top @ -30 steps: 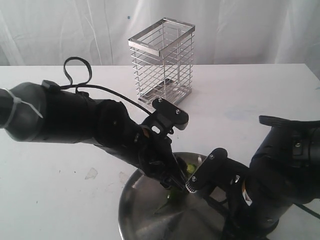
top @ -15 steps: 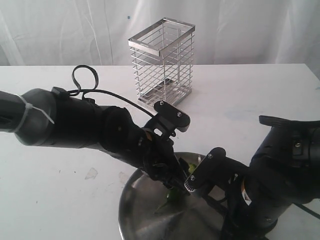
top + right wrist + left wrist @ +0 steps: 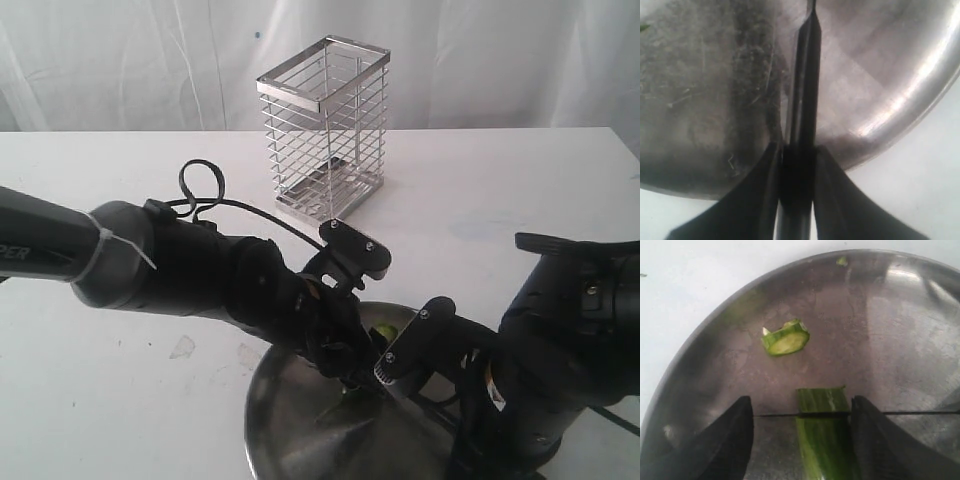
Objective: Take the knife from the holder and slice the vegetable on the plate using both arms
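Chili pepper (image 3: 824, 440) on the steel plate (image 3: 900, 340), knife (image 3: 802, 115) edge across it near its cut end.
Left gripper (image 3: 801, 432) fingers stand apart either side of the pepper; right gripper (image 3: 797, 165) fingers clamp the knife handle. A cut slice (image 3: 786, 339) lies nearby. Wire holder (image 3: 325, 128) stands toward the tabletop's far edge.

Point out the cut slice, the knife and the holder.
cut slice (image 3: 785, 339), left wrist view, its pale cut face
knife (image 3: 805, 75), right wrist view, middle of the blade
holder (image 3: 322, 125), exterior view, its wire front
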Controlling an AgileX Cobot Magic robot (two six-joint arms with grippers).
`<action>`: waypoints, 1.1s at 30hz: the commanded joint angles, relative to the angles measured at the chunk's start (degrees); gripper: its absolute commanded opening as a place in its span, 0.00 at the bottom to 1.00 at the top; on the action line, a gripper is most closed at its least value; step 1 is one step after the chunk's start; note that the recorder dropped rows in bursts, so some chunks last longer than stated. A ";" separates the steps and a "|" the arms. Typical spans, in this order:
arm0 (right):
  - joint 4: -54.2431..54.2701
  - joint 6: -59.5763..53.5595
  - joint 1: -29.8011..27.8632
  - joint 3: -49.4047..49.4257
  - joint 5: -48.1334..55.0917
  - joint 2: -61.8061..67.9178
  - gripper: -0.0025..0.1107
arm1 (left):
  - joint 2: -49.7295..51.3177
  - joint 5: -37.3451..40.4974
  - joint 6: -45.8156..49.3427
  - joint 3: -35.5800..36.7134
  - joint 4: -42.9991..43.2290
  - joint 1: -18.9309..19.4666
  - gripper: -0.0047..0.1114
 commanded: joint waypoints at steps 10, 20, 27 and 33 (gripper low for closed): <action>0.45 -0.62 -0.12 -0.58 -0.03 -0.35 0.02 | -6.15 8.36 0.03 0.91 5.61 4.92 0.56; 0.61 -0.62 -0.12 -0.58 -0.05 -0.35 0.02 | -6.33 7.94 0.03 0.91 5.50 5.32 0.56; 0.60 -0.62 -0.12 -0.58 -0.16 -0.35 0.02 | -4.95 3.93 -0.20 0.91 4.87 5.32 0.56; 0.60 -0.88 -0.12 -0.58 -0.27 -0.35 0.02 | 1.83 -0.21 -0.85 0.91 4.06 5.32 0.56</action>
